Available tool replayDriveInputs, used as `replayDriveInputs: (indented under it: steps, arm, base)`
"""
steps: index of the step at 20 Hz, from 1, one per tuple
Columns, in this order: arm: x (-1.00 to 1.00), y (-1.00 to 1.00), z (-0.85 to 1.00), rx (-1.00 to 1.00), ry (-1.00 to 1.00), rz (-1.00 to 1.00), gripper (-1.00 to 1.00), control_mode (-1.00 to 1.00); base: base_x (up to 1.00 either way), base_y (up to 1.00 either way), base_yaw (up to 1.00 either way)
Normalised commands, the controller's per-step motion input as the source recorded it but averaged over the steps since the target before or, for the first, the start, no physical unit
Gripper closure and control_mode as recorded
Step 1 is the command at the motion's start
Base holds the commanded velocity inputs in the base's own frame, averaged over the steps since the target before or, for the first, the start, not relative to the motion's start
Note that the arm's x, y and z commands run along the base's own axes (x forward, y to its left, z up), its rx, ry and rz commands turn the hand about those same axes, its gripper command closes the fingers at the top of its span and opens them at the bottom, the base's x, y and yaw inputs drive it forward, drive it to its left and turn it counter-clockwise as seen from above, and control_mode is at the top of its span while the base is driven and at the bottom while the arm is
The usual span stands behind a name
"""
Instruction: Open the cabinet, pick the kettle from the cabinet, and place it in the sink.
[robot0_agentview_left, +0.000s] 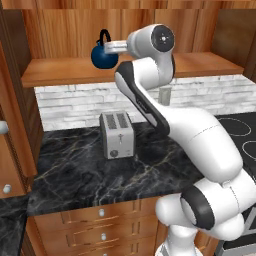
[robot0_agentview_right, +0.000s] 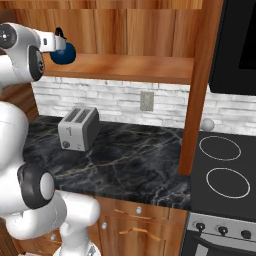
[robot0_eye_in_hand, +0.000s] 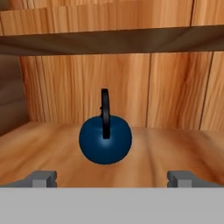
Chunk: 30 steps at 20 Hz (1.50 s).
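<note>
Dark-blue, squat round kettle (robot0_eye_in_hand: 105, 140) with its black arched handle (robot0_eye_in_hand: 105, 113) stands on the reddish-brown wooden cabinet's shelf (robot0_eye_in_hand: 48, 146); likely rigid, smooth, fairly heavy, so the handle seems the surest hold; jaws stand wide apart; kettle sits at twelve o'clock ahead of the gripper (robot0_eye_in_hand: 111, 178), untouched.

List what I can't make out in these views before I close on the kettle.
- Sink: outside all three views.
- Gripper contact: in the left base view the arm's wrist covers the gap to the kettle; the hand view shows open fingertips short of it.
- Kettle spout and lid knob: hand view sees it handle-on, so they can't be picked out.
- Cabinet doors: mostly cut off by the frame edges.
</note>
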Motion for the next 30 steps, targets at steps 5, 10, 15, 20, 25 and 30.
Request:
replayDriveInputs:
  steps: [5,10,15,20,25,30]
  arm:
    - [0.3,0.14,0.01,-0.01,0.0,0.0,-1.0,-1.0]
    - [0.23,0.08,0.0,0.0,0.0,0.0,-1.0,-1.0]
    - [0.23,0.09,0.0,0.0,0.0,0.0,-1.0,-1.0]
    - [0.18,0.04,-0.02,0.0,0.0,0.0,-1.0,-1.0]
    - [0.17,0.04,-0.08,0.0,0.0,0.0,-1.0,-1.0]
    - [0.19,0.06,-0.11,0.0,0.0,0.0,-1.0,-1.0]
  base:
    - [0.0,0.0,0.0]
    - [0.0,0.0,0.0]
    - [0.0,0.0,0.0]
    - [0.0,0.0,0.0]
    - [0.0,0.0,0.0]
    - [0.0,0.0,0.0]
